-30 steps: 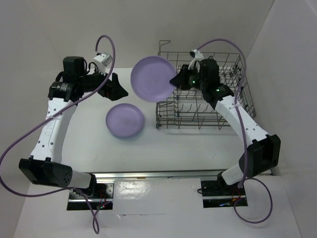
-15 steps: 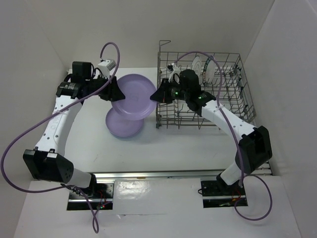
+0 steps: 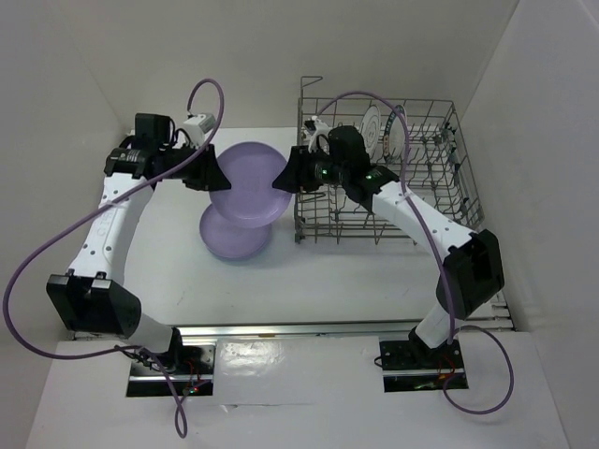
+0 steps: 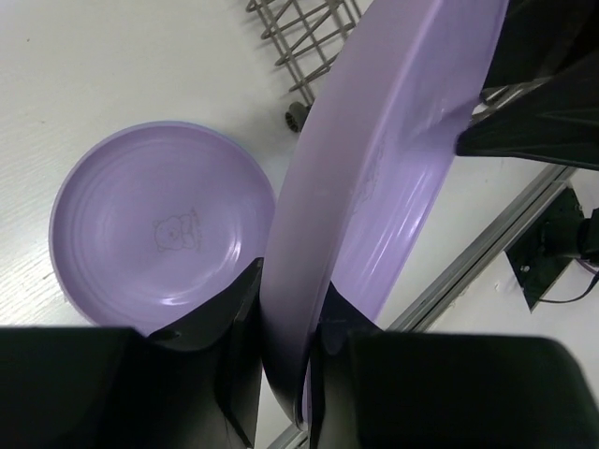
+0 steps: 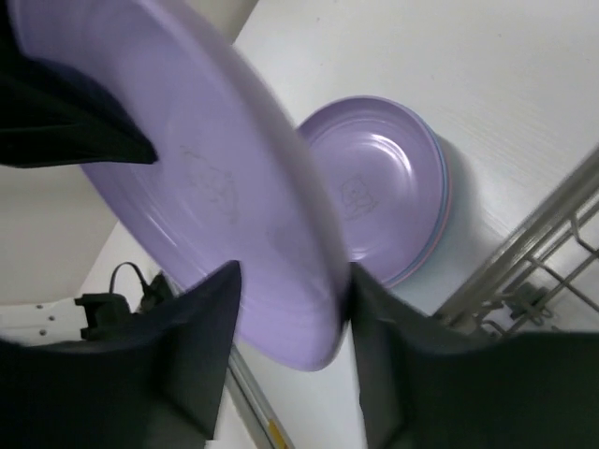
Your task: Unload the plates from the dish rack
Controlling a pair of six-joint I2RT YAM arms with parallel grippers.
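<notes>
Top view: the plate has moved from beside the rack to above the stack on the bench. The left gripper now meets its left rim, and the right gripper is at its right rim.

Left wrist: the fingers pinch the rim.

Right wrist: the fingers straddle the rim. They are opening to release it.

Your left gripper pinches the left rim of an edge-on lilac plate; the right gripper is releasing its right rim. A second plate lies flat near the rack.
</notes>
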